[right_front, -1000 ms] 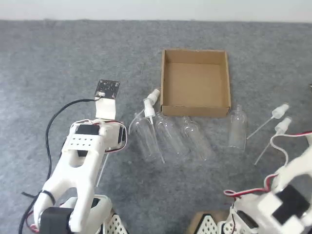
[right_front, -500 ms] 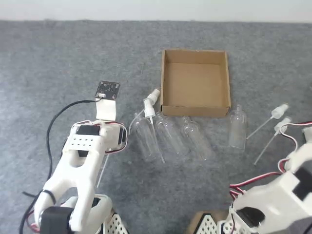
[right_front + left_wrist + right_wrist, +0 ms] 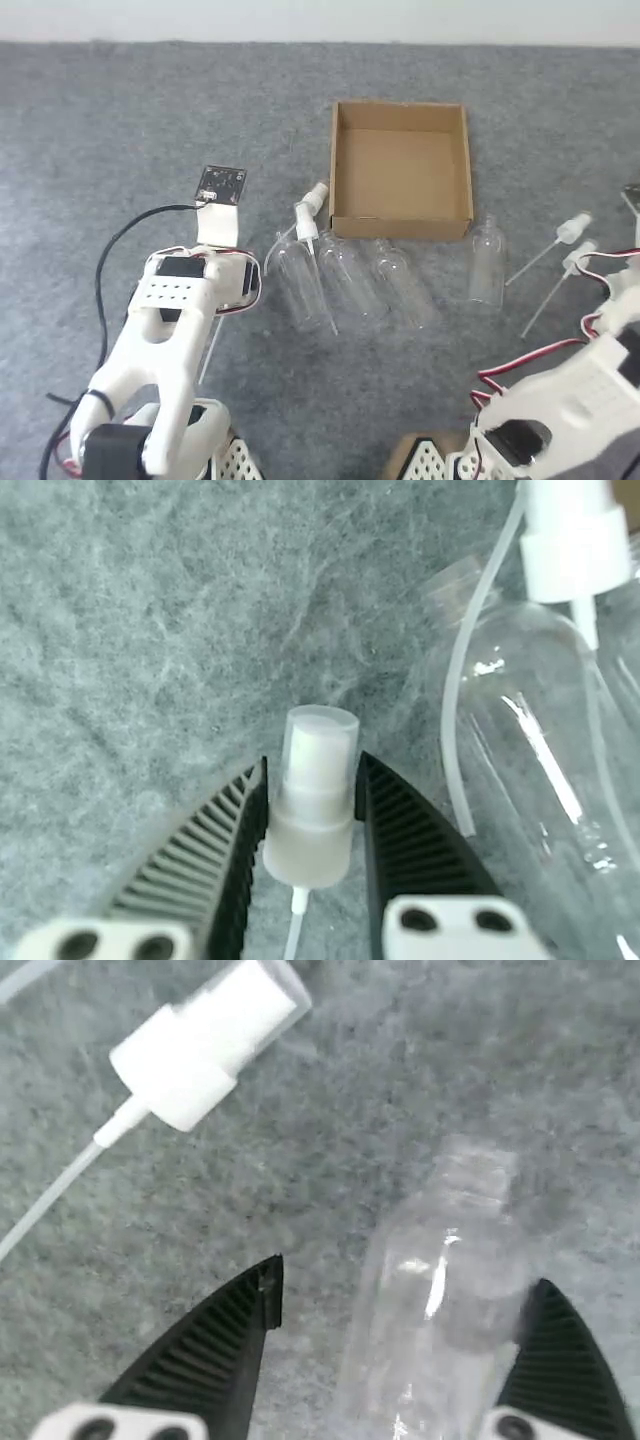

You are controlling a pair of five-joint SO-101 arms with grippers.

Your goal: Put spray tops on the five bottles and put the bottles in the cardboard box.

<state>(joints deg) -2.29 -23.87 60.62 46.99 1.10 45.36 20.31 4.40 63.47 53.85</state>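
While my left end effector [image 3: 312, 763] is closed on a spray top [image 3: 318, 790], pinching its collar from both sides with the thin dip tube [image 3: 293, 920] trailing below, my right end effector [image 3: 408, 1275] is spread wide with nothing in it. Between its open jaws I see a bottle [image 3: 440, 1290] lying on its side on the grey table [image 3: 120, 130]. I am low enough to touch it. A loose top [image 3: 200, 1055] lies near that bottle's neck.

From above, this bottle [image 3: 487, 262] lies out of view to the right, apart from three more bottles [image 3: 350, 280] that lie close together nearer my left arm. None is in the box yet.

I judge the bottle to be light, thin clear plastic: smooth, round and quick to roll or squirt out of a pinch. It would also give under a hard squeeze. I would take it across the wide body, near the middle, with only modest force, and leave the neck free for the top.

The top in my left end effector is small, stiff and nearly weightless. The collar is the right place to hold it, since the tube is soft and would bend. That tube has to be threaded into the narrow neck first, so alignment matters more than strength.
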